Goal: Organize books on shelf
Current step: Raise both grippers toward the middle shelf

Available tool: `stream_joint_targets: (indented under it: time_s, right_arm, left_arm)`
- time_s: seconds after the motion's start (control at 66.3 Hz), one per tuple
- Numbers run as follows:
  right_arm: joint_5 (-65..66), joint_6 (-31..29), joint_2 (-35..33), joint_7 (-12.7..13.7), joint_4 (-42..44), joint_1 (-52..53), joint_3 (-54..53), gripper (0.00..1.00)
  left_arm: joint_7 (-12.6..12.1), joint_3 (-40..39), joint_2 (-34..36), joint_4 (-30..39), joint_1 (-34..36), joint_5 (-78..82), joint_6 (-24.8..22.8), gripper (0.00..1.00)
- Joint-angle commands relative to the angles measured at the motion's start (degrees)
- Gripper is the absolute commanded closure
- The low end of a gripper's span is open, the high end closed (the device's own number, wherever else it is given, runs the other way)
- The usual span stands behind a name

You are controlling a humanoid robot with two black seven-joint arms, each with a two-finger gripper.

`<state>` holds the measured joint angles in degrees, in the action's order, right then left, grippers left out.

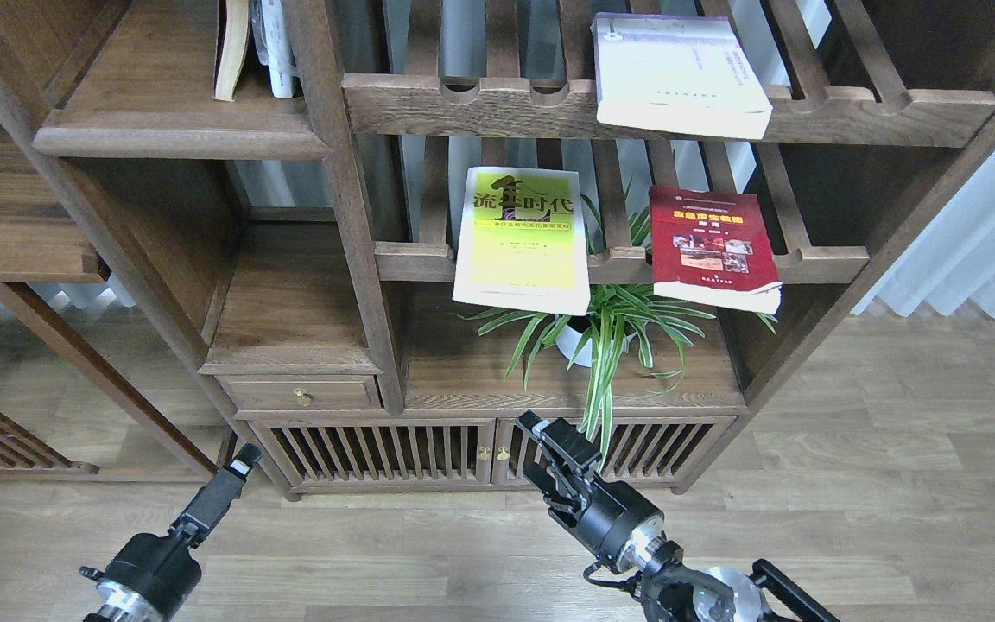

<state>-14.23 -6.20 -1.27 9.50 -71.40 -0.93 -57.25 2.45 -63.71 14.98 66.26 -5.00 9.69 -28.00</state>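
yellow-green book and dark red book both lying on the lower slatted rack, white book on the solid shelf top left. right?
Not quite. The head view shows the white book lying on the upper slatted rack, not the solid shelf. The yellow-green book and dark red book do lie on the lower slatted rack.

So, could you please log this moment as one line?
left claw: cannot tell if open or closed, empty | right claw: open, empty | books: three flat on slatted racks | shelf: none placed

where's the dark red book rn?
Head view, right of centre: the dark red book lies flat on the lower slatted rack, overhanging its front rail, right of the yellow-green book, above the plant.
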Motion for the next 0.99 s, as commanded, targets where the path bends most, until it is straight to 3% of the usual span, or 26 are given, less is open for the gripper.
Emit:
stream_joint_targets:
  time_s: [0.0, 0.106, 0.211, 0.588, 0.814, 0.98]
  right_arm:
    - [-0.28, 0.05, 0.12, 0.08, -0.32, 2.07, -0.05, 0.01]
    - [-0.45, -0.04, 0.47, 0.26, -1.46, 1.29, -0.66, 0.01]
    - [-0.54, -0.04, 1.27, 0.34, -2.95, -0.30, -1.55, 0.01]
    - [-0.63, -1.36, 1.27, -0.01, -3.31, -1.35, -4.97, 0.01]
    - [-0.45, -17.70, 1.27, 0.17, 4.33, -2.32, -2.61, 0.01]
    - [-0.36, -19.38, 1.27, 0.08, 7.59, -3.20, 1.70, 0.01]
  left_arm:
    - [-0.52, 0.43, 0.49, 0.62, 0.16, -0.11, 0.00, 0.00]
    - [-4.82, -0.36, 0.32, 1.06, -0.10, 0.06, 0.00, 0.00]
    - [-6.14, -0.28, 1.55, 2.46, -0.01, -0.02, 0.00, 0.00]
    - [-6.15, -2.38, 2.08, 0.88, 0.78, -0.46, 0.00, 0.00]
    - [-6.23, -1.95, 1.20, 0.62, 0.78, -0.29, 0.00, 0.00]
    - [-6.06, -2.12, 1.28, 0.62, 0.43, -0.29, 0.00, 0.00]
